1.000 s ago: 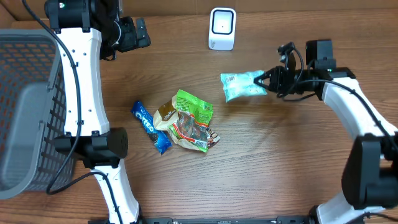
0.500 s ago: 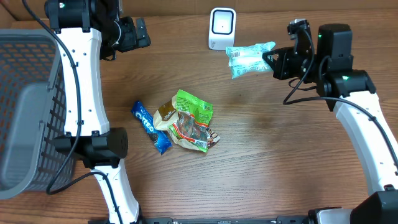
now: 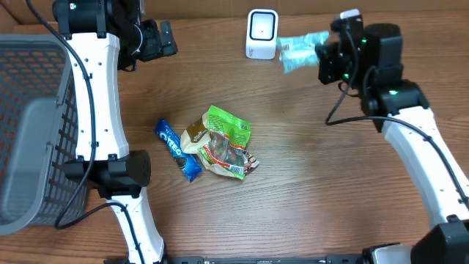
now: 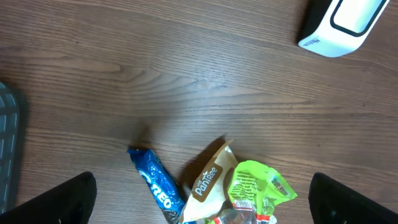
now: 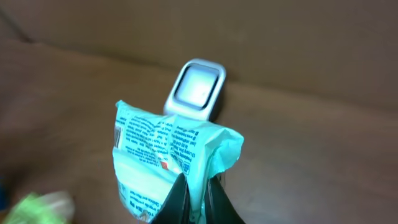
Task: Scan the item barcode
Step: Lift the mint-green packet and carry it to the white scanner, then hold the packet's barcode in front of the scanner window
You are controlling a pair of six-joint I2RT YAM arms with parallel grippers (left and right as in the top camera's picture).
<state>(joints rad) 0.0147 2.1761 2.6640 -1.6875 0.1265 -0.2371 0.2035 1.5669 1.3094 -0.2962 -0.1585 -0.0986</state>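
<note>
A wire basket [image 3: 29, 132] stands at the far left, beyond my left arm, its rim close beside the arm's upright link. That arm reaches from its base at the near edge up toward the far edge of the table [image 3: 315, 183]. There it bends, so my left gripper [image 3: 163, 41] points mostly down, jaws spread wide and holding nothing.

Below that gripper, toward the near side, a blue cookie pack [image 3: 178, 149] lies slanted on the wood. Its right side touches a small heap of snack bags [image 3: 223, 143]. Bare wood runs from my left gripper across to the white scanner [image 3: 261, 34], which stands at the far edge.

The pale blue packet [image 3: 299, 50] hangs in the air just to the right of the scanner and just left of my right gripper [image 3: 319, 53]. That gripper is clamped tight on one crimped end of it. In my right wrist view the packet [image 5: 168, 162] fans out ahead of the pinched fingers with its printed side toward the camera, and the scanner [image 5: 196, 90] shows directly beyond its top edge. I cannot tell whether the two touch.

My right arm climbs from the near right corner, with the elbow high and the forearm angled left toward the far edge. Under it, and to the right of the snack heap, there is a broad stretch of bare wood.
</note>
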